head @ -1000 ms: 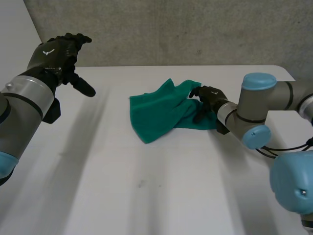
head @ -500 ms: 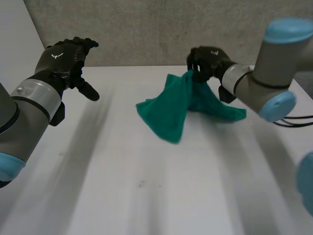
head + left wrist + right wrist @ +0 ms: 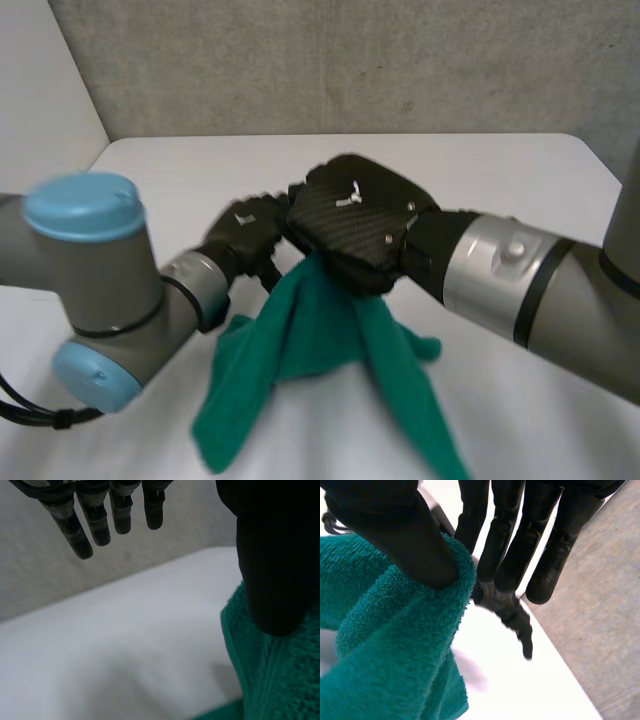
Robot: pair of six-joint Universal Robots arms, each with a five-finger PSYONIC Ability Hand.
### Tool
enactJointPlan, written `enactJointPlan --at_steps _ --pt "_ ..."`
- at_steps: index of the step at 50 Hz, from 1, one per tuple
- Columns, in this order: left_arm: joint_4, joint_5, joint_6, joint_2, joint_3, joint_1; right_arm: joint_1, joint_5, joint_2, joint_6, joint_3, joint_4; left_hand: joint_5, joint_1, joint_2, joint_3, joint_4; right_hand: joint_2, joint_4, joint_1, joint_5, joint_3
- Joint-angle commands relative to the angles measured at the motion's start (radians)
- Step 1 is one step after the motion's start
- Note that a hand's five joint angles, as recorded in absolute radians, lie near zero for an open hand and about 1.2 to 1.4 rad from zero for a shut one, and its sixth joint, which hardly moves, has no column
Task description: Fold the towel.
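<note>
Green terry towel, soft, light and limp: hung bunched from the black right hand above the white table, with the thumb pinching a fold against the fingers. It would likely sag, so was best taken at a hemmed corner. Black left hand was beside it, fingers straight and spread. The head view hid the pinch behind the hand's back. The right wrist view showed it, and the left wrist view showed the hem.

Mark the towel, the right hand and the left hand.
towel (image 3: 300,340): head view, upper hanging part.
right hand (image 3: 355,225): head view, back of hand.
left hand (image 3: 243,232): head view, back of hand.
</note>
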Motion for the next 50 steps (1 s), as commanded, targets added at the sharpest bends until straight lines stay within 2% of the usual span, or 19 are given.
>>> enactJointPlan --at_steps 1,4,10,12,19,27,35,40,45,50 --pt "-0.007 -0.009 0.022 -0.043 -0.013 -0.048 -0.013 -0.004 -0.021 -0.01 0.136 0.0 0.017 0.034 0.034 0.02 0.03 -0.255 -0.276 -0.048 -0.254 -0.271" --pt "-0.007 -0.018 0.061 -0.031 -0.022 -0.047 -0.018 0.012 -0.027 -0.018 0.161 -0.001 0.017 0.034 0.034 0.02 0.03 -0.843 -0.864 -0.635 -0.842 -0.859" --pt "-0.009 -0.051 0.185 0.055 -0.048 -0.031 -0.102 0.027 -0.06 0.02 0.186 -0.009 0.011 0.028 0.028 0.014 0.024 -0.845 -0.865 -0.637 -0.843 -0.861" --pt "-0.009 -0.049 0.197 0.06 -0.053 -0.03 -0.171 0.041 -0.097 0.081 0.21 -0.01 0.011 0.028 0.028 0.014 0.024 -0.842 -0.862 -0.634 -0.84 -0.858" --pt "-0.018 -0.037 0.246 0.08 -0.09 -0.047 -0.298 0.042 -0.119 0.165 0.293 -0.012 0.008 0.025 0.025 0.012 0.021 -0.833 -0.854 -0.625 -0.832 -0.849" --pt "-0.029 -0.028 0.331 0.023 -0.117 -0.154 -0.378 0.045 -0.153 0.157 0.387 -0.024 0.023 0.04 0.04 0.026 0.035 -0.827 -0.848 -0.619 -0.826 -0.843" --pt "-0.064 -0.012 0.417 -0.015 -0.114 -0.197 -0.46 0.076 -0.153 0.151 0.46 -0.096 0.339 0.357 0.357 0.343 0.352 -0.827 -0.848 -0.619 -0.826 -0.843" --pt "-0.147 0.025 0.441 -0.009 -0.096 -0.205 -0.507 0.084 -0.139 0.134 0.48 -0.136 1.154 1.172 1.172 1.158 1.167 -0.827 -0.848 -0.619 -0.826 -0.843" --pt "-0.15 -0.043 0.441 0.024 -0.018 -0.189 -0.524 0.084 -0.13 0.103 0.485 -0.135 1.176 1.194 1.194 1.18 1.189 -0.827 -0.848 -0.619 -0.826 -0.843" --pt "-0.06 -0.259 0.428 0.118 0.031 -0.15 -0.526 0.085 -0.124 0.119 0.485 -0.138 1.176 1.194 1.194 1.18 1.189 -0.833 -0.854 -0.625 -0.832 -0.849"
